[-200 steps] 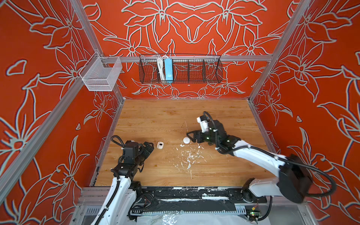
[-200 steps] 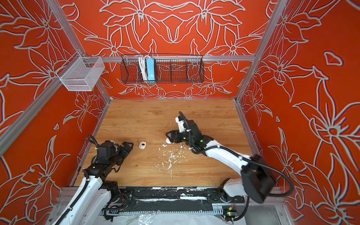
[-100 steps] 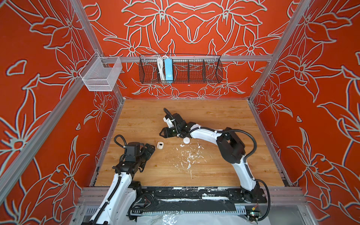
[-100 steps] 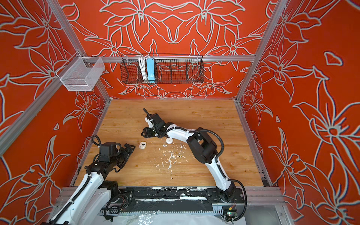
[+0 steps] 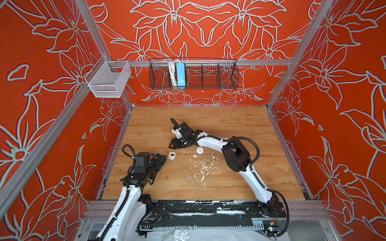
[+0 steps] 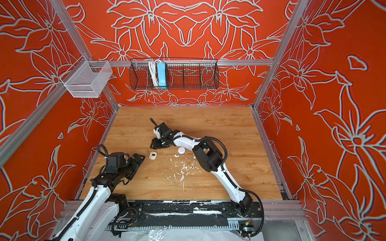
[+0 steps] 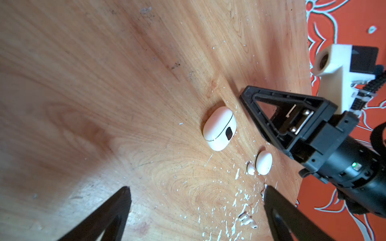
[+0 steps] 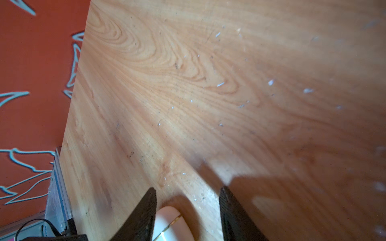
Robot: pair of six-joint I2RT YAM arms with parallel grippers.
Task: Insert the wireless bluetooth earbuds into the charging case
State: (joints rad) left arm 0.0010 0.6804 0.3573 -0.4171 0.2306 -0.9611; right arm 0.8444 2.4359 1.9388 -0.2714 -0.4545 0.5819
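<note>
**Left gripper**: jaws spread wide with nothing between them. It sits low over the wooden tabletop, close to the table's left edge. The charging case lies just ahead of its fingertips.

**Charging case**: white, lid closed, dark patch on its face. It lies flat just ahead of the left gripper's fingertips and apart from them, with open wood on its left-edge side.

**Right gripper**: it reaches across the middle, jaws partly apart and clamping nothing. The charging case lies under it. In the right wrist view the case is close against one finger with a clear gap at the other; contact cannot be told. Beyond the fingertips bare wood runs to the table edge and the red wall.

**Oval white case**: smaller and closed. It lies just beside the right gripper on its arm side, clear of the charging case.

**Earbuds**: one lies right beside the oval white case. A second earbud, stem visible, lies among white paint flecks near one left gripper finger. Wide bare board extends rightward from there.
</note>
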